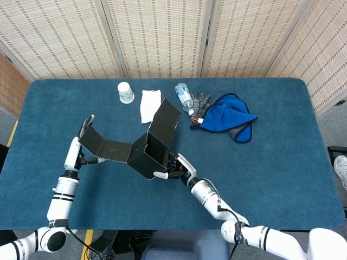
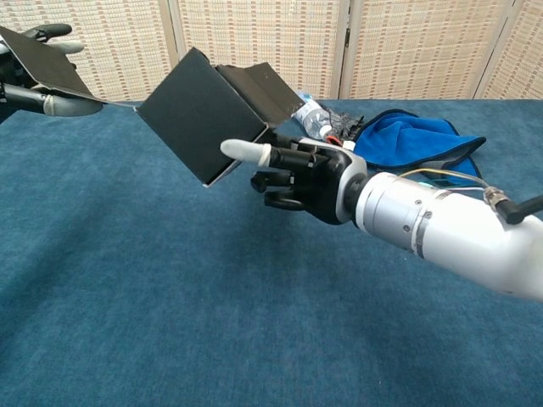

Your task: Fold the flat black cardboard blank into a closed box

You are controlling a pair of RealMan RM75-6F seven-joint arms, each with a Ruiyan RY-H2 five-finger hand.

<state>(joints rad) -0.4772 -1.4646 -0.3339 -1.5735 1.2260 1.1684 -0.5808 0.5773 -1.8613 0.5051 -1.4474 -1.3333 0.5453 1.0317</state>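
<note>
The black cardboard box (image 1: 153, 142) is partly formed, open-topped and tilted, raised off the blue table (image 1: 282, 173). One long flap (image 1: 105, 144) stretches out to the left, and another stands up behind (image 1: 165, 115). My right hand (image 1: 174, 168) grips the box's lower right corner, thumb laid along the edge. In the chest view the same right hand (image 2: 299, 174) sits at the right of the box (image 2: 199, 114). My left hand (image 1: 80, 145) holds the far end of the long flap, fingers above and thumb below, seen also in the chest view as left hand (image 2: 38, 85) on the flap (image 2: 42, 61).
Along the far side lie a paper cup (image 1: 126, 92), a white tissue (image 1: 148, 104), a water bottle (image 1: 184, 98), grey gloves (image 1: 202, 101) and a blue cloth (image 1: 230, 116). Woven screens stand behind the table.
</note>
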